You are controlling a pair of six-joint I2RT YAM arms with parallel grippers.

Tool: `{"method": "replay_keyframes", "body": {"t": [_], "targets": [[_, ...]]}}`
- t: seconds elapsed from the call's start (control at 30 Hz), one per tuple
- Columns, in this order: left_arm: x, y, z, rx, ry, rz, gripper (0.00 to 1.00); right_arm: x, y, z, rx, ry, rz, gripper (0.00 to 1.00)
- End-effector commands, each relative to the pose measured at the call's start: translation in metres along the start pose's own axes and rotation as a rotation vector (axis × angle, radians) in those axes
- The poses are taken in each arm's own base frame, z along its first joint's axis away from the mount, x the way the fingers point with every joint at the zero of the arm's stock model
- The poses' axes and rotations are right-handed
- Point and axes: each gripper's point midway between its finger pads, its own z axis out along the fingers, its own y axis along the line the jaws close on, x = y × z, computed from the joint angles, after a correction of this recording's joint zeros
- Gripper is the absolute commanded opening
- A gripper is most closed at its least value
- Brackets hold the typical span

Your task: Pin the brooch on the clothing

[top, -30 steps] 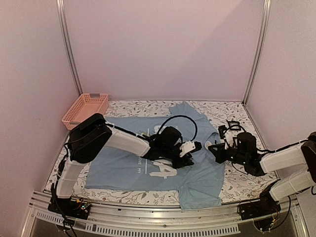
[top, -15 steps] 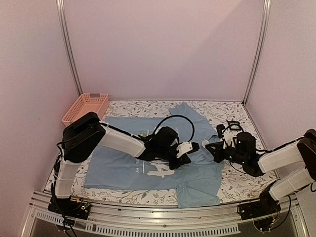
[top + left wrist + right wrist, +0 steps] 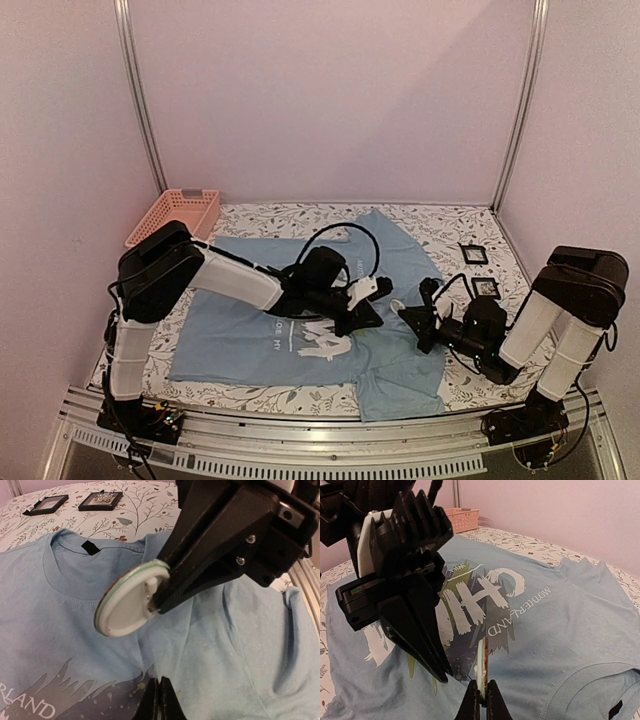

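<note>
The light blue T-shirt (image 3: 230,330) lies flat on the table, its "CHINA" print under my arms. My left gripper (image 3: 372,318) is shut and pinches up a small ridge of shirt fabric (image 3: 240,645) at the print's edge (image 3: 159,696). My right gripper (image 3: 412,322) is shut on the brooch (image 3: 481,665), which it holds on edge just above the shirt (image 3: 560,605). In the left wrist view the brooch (image 3: 131,602) shows its white back, close above the pinched ridge. In the right wrist view the left gripper's fingers (image 3: 420,640) come down right beside the brooch.
A pink basket (image 3: 172,220) stands at the back left corner. Two small black square frames (image 3: 472,252) (image 3: 485,287) lie on the floral cloth right of the shirt; they also show in the left wrist view (image 3: 47,504) (image 3: 102,500). Metal posts stand at both back corners.
My right gripper has moved left over the shirt with the brooch, closing up to the left gripper. The left gripper has shifted slightly left and has closed on the fabric.
</note>
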Motion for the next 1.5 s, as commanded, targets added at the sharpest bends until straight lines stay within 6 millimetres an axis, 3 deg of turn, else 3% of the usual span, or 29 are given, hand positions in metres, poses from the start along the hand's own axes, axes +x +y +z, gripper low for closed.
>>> {"method": "replay_keyframes", "body": {"t": [0.0,0.2,0.67,1.2,1.47], "targets": [[-0.015,-0.001,-0.014,0.036,-0.057,0.010,0.00,-0.035,0.001,-0.015,0.036,-0.202,-0.128,0.00],[-0.016,-0.003,-0.014,0.053,-0.064,0.029,0.00,-0.018,-0.001,-0.007,0.142,-0.158,-0.265,0.00],[-0.019,-0.007,-0.016,0.077,-0.076,0.060,0.00,-0.001,0.006,0.009,0.149,-0.079,-0.447,0.00],[-0.026,-0.004,-0.020,0.075,-0.097,0.069,0.00,0.010,0.018,0.011,0.133,-0.034,-0.561,0.00],[-0.029,-0.006,-0.023,0.080,-0.105,0.078,0.00,0.014,0.014,0.010,0.158,-0.005,-0.584,0.00]]}}
